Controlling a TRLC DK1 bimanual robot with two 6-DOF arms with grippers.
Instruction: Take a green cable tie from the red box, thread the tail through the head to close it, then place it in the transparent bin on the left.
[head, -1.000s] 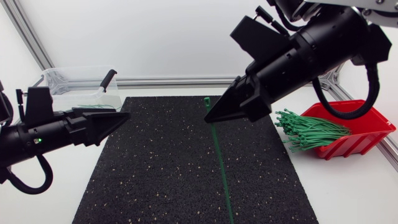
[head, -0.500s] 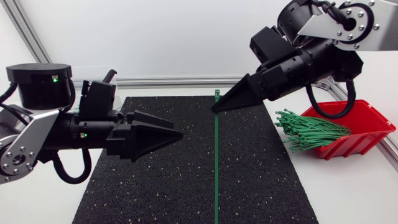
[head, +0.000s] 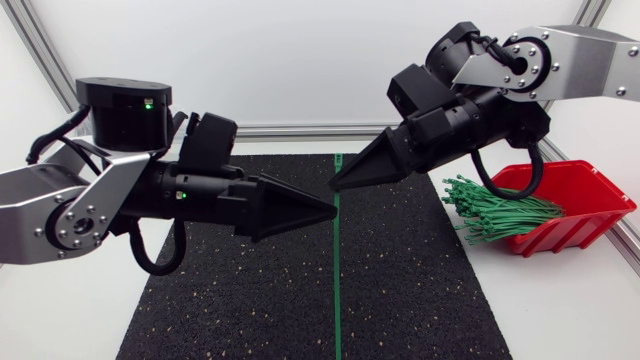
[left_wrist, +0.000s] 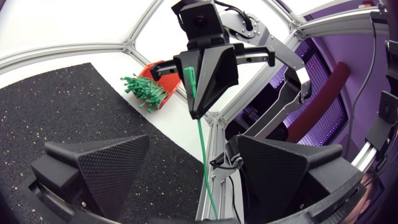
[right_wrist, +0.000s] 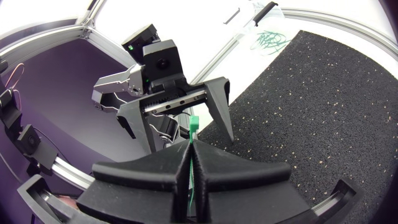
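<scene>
My right gripper (head: 335, 184) is shut on a green cable tie (head: 337, 270) above the black mat. The tie's head (right_wrist: 193, 122) sticks up just past the fingertips, and its long tail hangs straight down. My left gripper (head: 328, 210) is open and points at the right gripper from the left, tip close to tip. In the left wrist view the tie (left_wrist: 200, 146) hangs in the gap ahead of the wide-apart fingers (left_wrist: 106, 171), touching neither. The red box (head: 585, 200) at the right holds a bundle of green ties (head: 495, 210). The transparent bin (right_wrist: 261, 31) shows behind the left arm.
The black mat (head: 420, 290) covers the table's middle under both grippers. An aluminium frame rail (head: 300, 130) runs along the far edge. The bin has closed green ties (right_wrist: 270, 38) in it.
My left arm has swung in from the left to the middle, its gripper now facing the tie. The right gripper has turned and shifted slightly left, still shut on the tie.
</scene>
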